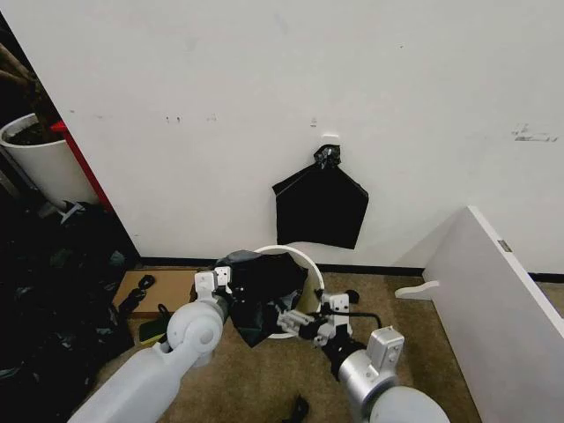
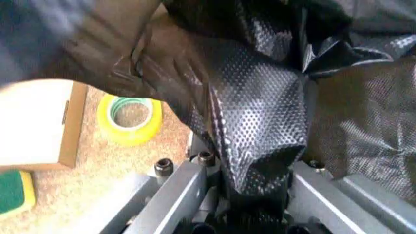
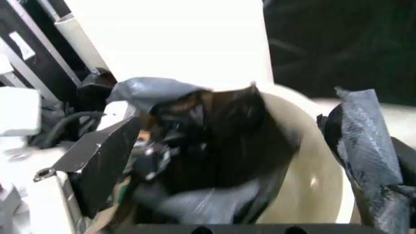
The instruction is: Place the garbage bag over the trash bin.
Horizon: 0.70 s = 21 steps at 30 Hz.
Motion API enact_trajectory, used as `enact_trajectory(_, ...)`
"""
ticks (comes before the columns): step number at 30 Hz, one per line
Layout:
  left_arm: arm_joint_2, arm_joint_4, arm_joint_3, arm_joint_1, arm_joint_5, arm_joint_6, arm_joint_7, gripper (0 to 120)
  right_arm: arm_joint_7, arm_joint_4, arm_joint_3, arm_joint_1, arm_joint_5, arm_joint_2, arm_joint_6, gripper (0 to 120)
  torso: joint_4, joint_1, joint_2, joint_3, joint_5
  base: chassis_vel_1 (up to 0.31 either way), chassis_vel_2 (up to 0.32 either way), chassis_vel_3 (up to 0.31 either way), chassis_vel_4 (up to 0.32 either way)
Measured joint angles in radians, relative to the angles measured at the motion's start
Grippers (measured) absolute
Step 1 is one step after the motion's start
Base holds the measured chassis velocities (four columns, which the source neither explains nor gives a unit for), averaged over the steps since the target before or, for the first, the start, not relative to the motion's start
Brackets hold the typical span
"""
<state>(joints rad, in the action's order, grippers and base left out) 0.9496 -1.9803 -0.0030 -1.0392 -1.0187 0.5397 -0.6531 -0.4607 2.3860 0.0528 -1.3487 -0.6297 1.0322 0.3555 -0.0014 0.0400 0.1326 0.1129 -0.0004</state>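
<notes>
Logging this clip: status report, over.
Left gripper shut on garbage bag. Right gripper at trash bin front rim, fingers unclear. Bag partly over bin mouth. Nothing blocking.

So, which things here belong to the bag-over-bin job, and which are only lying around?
Job:
- crinkled glossy black plastic garbage bag
- round white plastic trash bin
- left claw, shut on the bag
- right claw, at the bin's rim

Lying about:
- flat black bag hanging on the wall
- yellow tape roll
- cardboard box
- white plant pot
</notes>
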Motion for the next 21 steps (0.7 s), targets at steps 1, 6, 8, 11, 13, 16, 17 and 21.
enact_trajectory(1, -0.009, -0.006, -0.003, -0.01, 0.017, -0.001, 0.02, 1, 0.02, -0.006, 0.0, 0.008, 0.024, -0.012, -0.004, 100, 0.0, 0.0, 0.0, 0.0, 0.0001, 0.0, 0.0, 0.0, 0.0)
enact_trajectory(6, -0.058, -0.046, -0.03, -0.06, 0.087, -0.001, 0.128, 1, 0.239, -0.068, 0.017, 0.044, 0.316, -0.129, -0.076, 100, -0.0002, 0.0, 0.0, 0.0, -0.0001, 0.0, 0.0, 0.0, 0.0)
enact_trajectory(8, -0.066, -0.054, -0.032, -0.065, 0.093, 0.0, 0.142, 1, 0.274, -0.083, 0.022, 0.056, 0.365, -0.152, -0.094, 100, -0.0003, 0.0, 0.0, 0.0, -0.0001, 0.0, 0.0, 0.0, 0.0)
enact_trajectory(11, -0.085, -0.069, -0.033, -0.074, 0.126, 0.001, 0.179, 1, 0.328, -0.13, 0.049, 0.109, 0.461, -0.193, -0.127, 100, -0.0003, 0.0, 0.0, 0.0, -0.0001, 0.0, 0.0, 0.0, 0.0)
enact_trajectory(13, -0.093, -0.074, -0.031, -0.079, 0.152, 0.001, 0.198, 1, 0.347, -0.162, 0.07, 0.15, 0.507, -0.2, -0.145, 100, -0.0001, 0.0, 0.0, 0.0, 0.0, 0.0, 0.0, 0.0, 0.0)
enact_trajectory(16, -0.096, -0.079, -0.027, -0.082, 0.168, 0.001, 0.207, 1, 0.355, -0.181, 0.086, 0.181, 0.526, -0.199, -0.15, 100, -0.0001, 0.0, 0.0, 0.0, 0.0001, 0.0, 0.0, 0.0, 0.0)
enact_trajectory(17, -0.099, -0.081, -0.023, -0.085, 0.18, 0.001, 0.213, 1, 0.36, -0.191, 0.096, 0.205, 0.532, -0.195, -0.15, 100, -0.0003, 0.0, 0.0, 0.0, 0.0, 0.0, 0.0, 0.0, 0.0)
enact_trajectory(21, -0.104, -0.084, -0.013, -0.097, 0.205, -0.001, 0.221, 1, 0.372, -0.222, 0.134, 0.278, 0.535, -0.175, -0.149, 100, -0.0001, 0.0, 0.0, 0.0, -0.0001, 0.0, 0.0, 0.0, 0.0)
